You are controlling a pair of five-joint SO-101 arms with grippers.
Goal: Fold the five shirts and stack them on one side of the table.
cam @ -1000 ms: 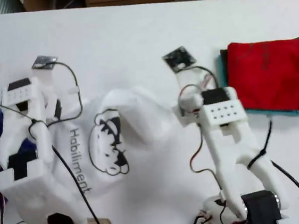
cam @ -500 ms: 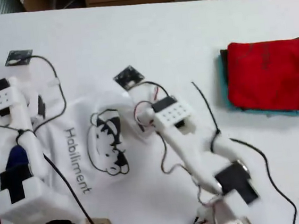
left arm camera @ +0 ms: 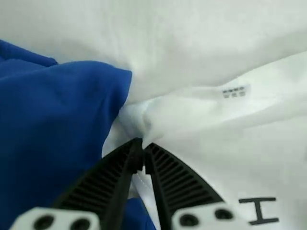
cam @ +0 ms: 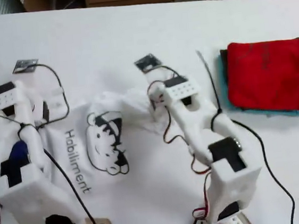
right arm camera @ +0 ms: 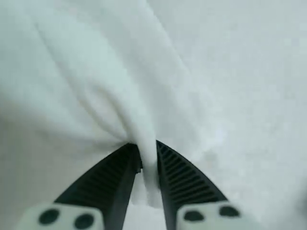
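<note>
A: Which step is in hand?

B: Folding the white shirt (cam: 107,143), I think. It lies crumpled, print up, at the left middle of the worktop (cam: 130,33).

A: And the claws?

B: The left claw (left arm camera: 143,146) is closed on the shirt's left edge, just beside the blue shirt (left arm camera: 53,124). The right claw (right arm camera: 146,146) is nearly closed and pinches a ridge of white cloth on the shirt's right side.

A: What does the next move call for?

B: Probably both claws should pull their edges apart to stretch the shirt taut, with an even pull so the cloth does not slip. Then the shirt goes onto the red shirt (cam: 271,75) stack at the far right. The blue shirt is not yet folded.
</note>
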